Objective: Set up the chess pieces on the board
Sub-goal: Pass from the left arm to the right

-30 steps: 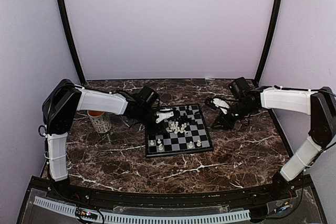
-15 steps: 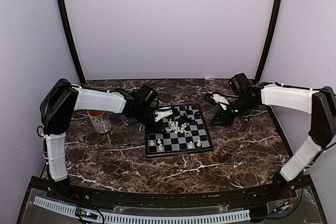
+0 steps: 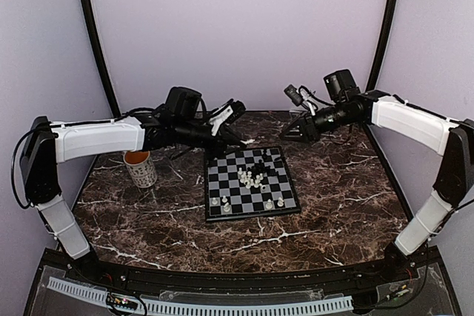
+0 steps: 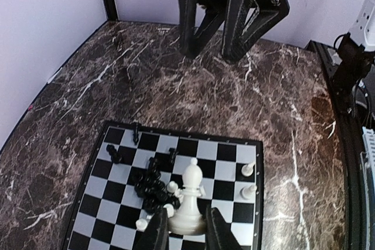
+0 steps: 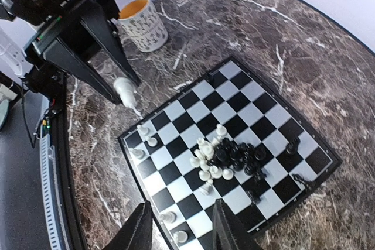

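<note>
The board (image 3: 252, 217) lies flat at the table's middle. A mixed heap of black and white chess pieces (image 3: 252, 177) sits on its centre, and a few white pieces stand along its near edge. My left gripper (image 3: 243, 139) hangs high over the board's far left corner, shut on a white bishop (image 4: 189, 199) held nearly level by its base. The right wrist view also shows this bishop (image 5: 125, 91). My right gripper (image 3: 285, 135) hangs high over the board's far right corner, open and empty. Its fingers (image 5: 140, 230) frame the board (image 5: 193, 109) from above.
A patterned white mug (image 3: 141, 169) with an orange inside stands left of the board, under my left arm. It also shows in the right wrist view (image 5: 143, 23). Dark marble tabletop surrounds the board. Black posts and pale walls close in the back and sides.
My left gripper rose from the board's left edge and drew back with the white bishop in it. My right gripper lifted off the table right of the board and swung up toward the board's far edge.
</note>
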`<state>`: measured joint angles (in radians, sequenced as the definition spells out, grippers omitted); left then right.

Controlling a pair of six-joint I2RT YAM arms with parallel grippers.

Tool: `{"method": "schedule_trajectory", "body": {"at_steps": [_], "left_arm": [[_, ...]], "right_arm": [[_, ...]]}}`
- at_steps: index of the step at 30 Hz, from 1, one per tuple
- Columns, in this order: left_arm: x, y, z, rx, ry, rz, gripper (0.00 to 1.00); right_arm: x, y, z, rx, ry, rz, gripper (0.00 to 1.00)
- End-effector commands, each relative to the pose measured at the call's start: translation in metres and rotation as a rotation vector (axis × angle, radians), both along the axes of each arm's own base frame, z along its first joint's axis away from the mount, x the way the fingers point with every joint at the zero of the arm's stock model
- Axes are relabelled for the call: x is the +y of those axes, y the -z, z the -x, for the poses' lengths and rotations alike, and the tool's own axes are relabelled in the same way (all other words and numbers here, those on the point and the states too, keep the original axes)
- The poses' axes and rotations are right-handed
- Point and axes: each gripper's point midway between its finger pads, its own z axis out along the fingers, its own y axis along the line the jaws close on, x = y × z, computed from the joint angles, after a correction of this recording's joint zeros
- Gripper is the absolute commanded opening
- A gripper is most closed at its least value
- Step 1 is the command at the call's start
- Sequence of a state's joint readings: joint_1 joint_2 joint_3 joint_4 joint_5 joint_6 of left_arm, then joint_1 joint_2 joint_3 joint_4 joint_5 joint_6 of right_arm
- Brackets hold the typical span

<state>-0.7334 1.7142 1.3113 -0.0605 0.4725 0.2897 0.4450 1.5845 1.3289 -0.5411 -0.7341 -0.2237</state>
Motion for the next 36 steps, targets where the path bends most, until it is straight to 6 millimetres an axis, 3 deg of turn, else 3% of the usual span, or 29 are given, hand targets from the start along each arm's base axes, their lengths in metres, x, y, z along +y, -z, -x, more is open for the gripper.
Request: {"method": "schedule_trajectory", "body": {"at_steps": [1,10,19,31,36], "left_arm": [[-0.023,-0.043,0.017,-0.007,0.036,0.189,0.20],[-0.043,-0.048,0.033,-0.005,0.070,0.240,0.21],[-0.044,-0.049,0.036,-0.006,0.079,0.246,0.21],[-0.046,-0.044,0.037,-0.002,0.086,0.238,0.21],[-0.046,-0.040,0.035,-0.004,0.087,0.222,0.31]], "right_arm": [[0.027,-0.042,0.002,0.124,-0.041,-0.195,0.39],[0.051,-0.038,0.024,0.238,-0.101,-0.242,0.47],[0.062,-0.037,0.042,0.251,-0.158,-0.247,0.42],[0.063,-0.039,0.043,0.253,-0.165,-0.263,0.15],[0.061,-0.037,0.041,0.225,-0.155,-0.246,0.07]]}}
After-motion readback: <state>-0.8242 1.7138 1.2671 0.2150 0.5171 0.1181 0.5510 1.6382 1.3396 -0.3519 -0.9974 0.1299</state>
